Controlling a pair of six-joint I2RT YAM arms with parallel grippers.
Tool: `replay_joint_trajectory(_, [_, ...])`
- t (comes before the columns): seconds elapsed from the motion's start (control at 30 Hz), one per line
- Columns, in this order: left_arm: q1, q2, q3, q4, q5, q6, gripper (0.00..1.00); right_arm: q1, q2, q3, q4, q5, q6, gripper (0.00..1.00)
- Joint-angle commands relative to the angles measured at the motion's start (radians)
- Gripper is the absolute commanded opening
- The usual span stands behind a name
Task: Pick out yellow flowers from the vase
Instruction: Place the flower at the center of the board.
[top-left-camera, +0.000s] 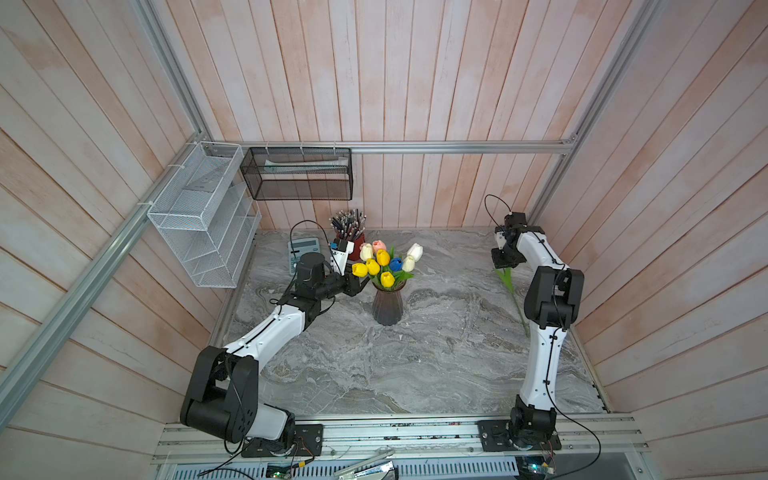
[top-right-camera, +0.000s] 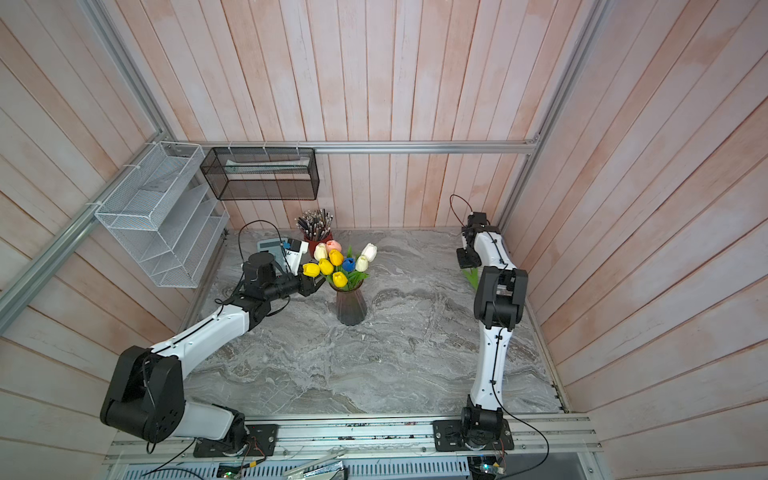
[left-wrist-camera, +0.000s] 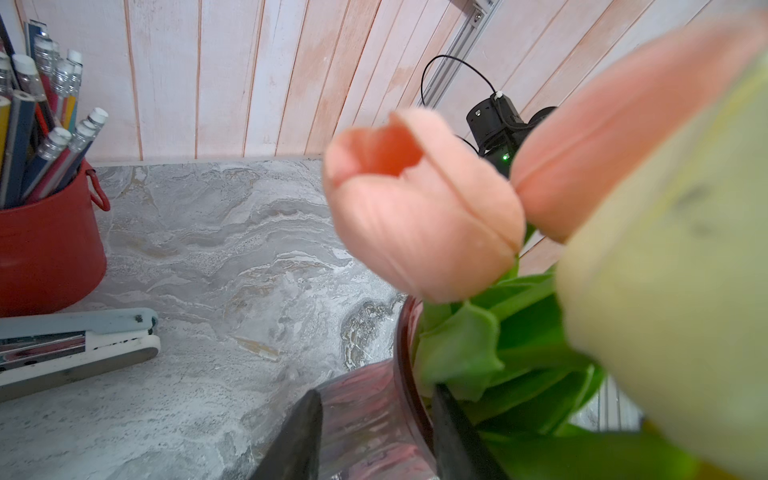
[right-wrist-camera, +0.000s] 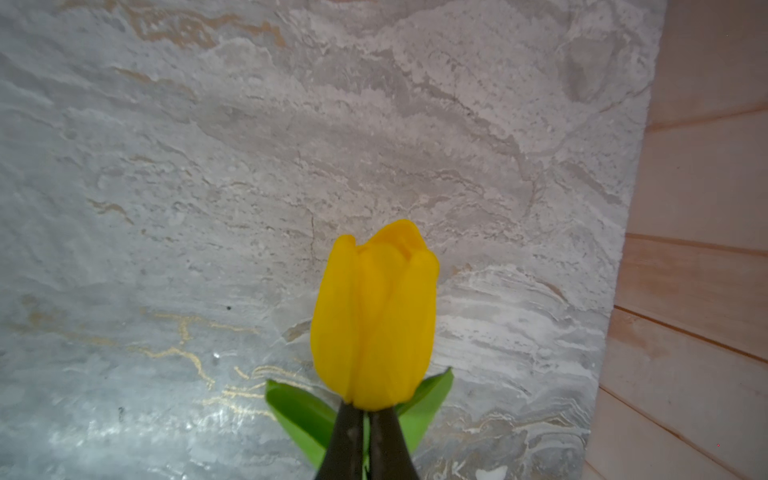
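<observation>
Far left, on the wall: a white wire rack (top-left-camera: 203, 216), with a black mesh basket (top-left-camera: 297, 174) beside it. Below them, at the back of the marble table (top-left-camera: 415, 365): a calculator (top-left-camera: 302, 249), a stapler (left-wrist-camera: 75, 345) and a red pencil cup (left-wrist-camera: 50, 249) full of pencils.

Left gripper (top-left-camera: 365, 285): it reaches in from the left at the height of the neck of the vase (top-left-camera: 386, 309), directly below the leftmost bloom. In the left wrist view the jaws stand part-way apart. One of the fingers (left-wrist-camera: 291, 440) is outside the flared rim and the other is on the leaf side, with room to spare between them. It stands open around the rim.

Vase: upright, mid-table, toward the back. Four yellow flowers (top-left-camera: 372, 266) stand in it on the side facing the left gripper and the front. They sit just above that gripper, clear of its fingers. Behind and to the right of them are white tulips (top-left-camera: 414, 251), a pink tulip (top-left-camera: 378, 246) and a blue tulip (top-left-camera: 395, 263).

Right gripper (right-wrist-camera: 365, 409): well apart from the vase, near the right wall at the back. The jaws are closed narrow on the stem of a fifth yellow flower (right-wrist-camera: 374, 316), directly beneath the head. The head projects beyond the fingertips, over the table. In both top views the head is hidden under the gripper, and the green stem (top-left-camera: 514, 299) trails from it toward the front, along the arm. Whether the stem touches the table cannot be told.
</observation>
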Motion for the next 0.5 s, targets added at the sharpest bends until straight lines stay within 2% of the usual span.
replay_joint_trajectory(0.0, [-0.003,-0.001,-0.005,-0.062,-0.006,0.006,0.44,-0.008,0.025,-0.008,0.021,-0.025,0.002,0.00])
replay_joint_trajectory(0.27, [-0.002,-0.011,-0.011,-0.062,-0.006,0.004,0.44,-0.008,0.023,-0.005,0.023,-0.023,0.010,0.00])
replay_joint_trajectory(0.47, [-0.004,-0.008,-0.012,-0.059,-0.005,0.004,0.44,-0.010,0.019,0.001,0.007,-0.020,0.016,0.06])
